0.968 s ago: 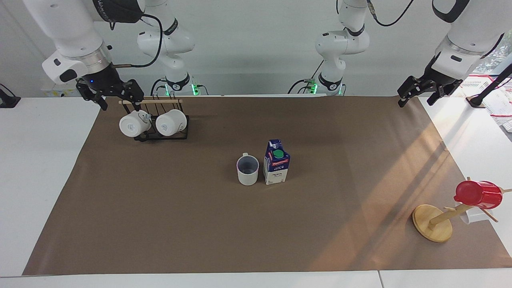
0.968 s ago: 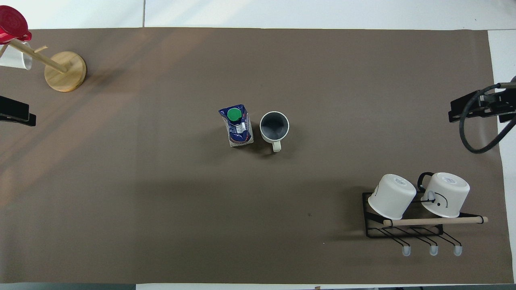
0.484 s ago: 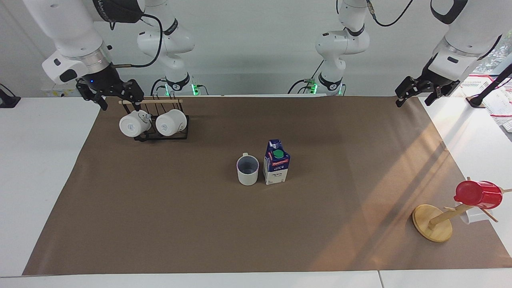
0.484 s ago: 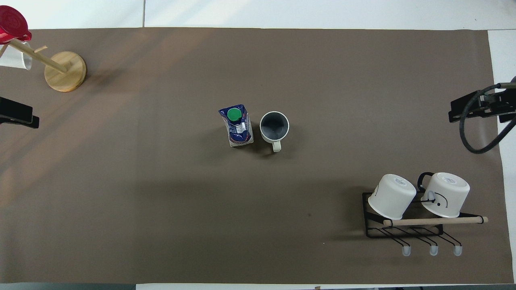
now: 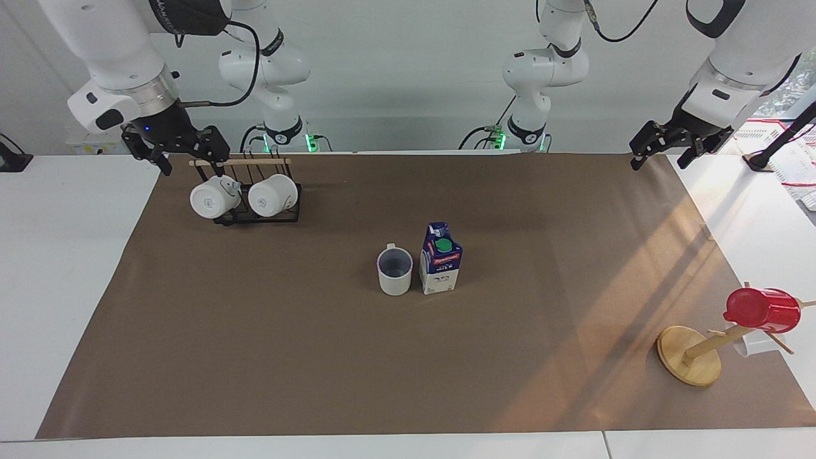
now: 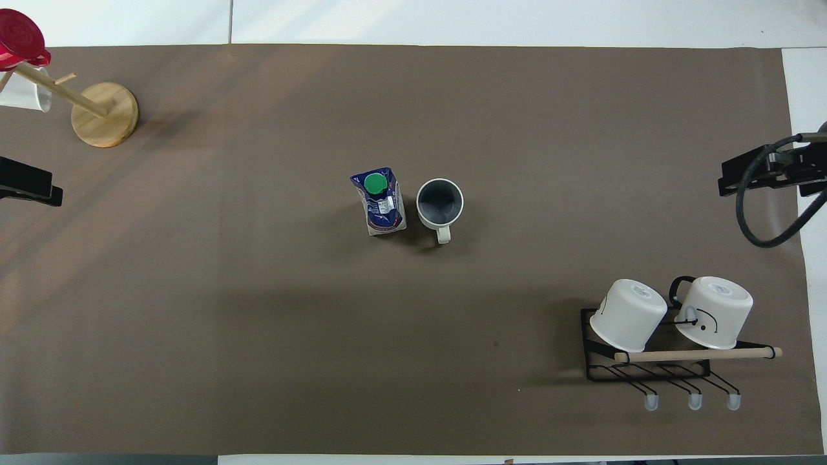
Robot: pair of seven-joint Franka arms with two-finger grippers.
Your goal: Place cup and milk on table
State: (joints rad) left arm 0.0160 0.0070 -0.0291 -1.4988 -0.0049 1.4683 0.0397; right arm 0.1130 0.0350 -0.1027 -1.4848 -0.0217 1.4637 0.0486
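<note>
left gripper (image 5: 660,148): raised, jaws apart | right gripper (image 5: 180,152): raised, jaws apart

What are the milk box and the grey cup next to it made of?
The milk looks like coated cardboard: folded gable top, printed sides, and a green cap that seems plastic. The cup looks like glazed ceramic, smooth and pale with a bluish-grey inside, though it could be enamel or plastic.

Cup (image 5: 394,271) upright, just beside upright milk (image 5: 440,266), mid-table (image 5: 255,357).
</note>
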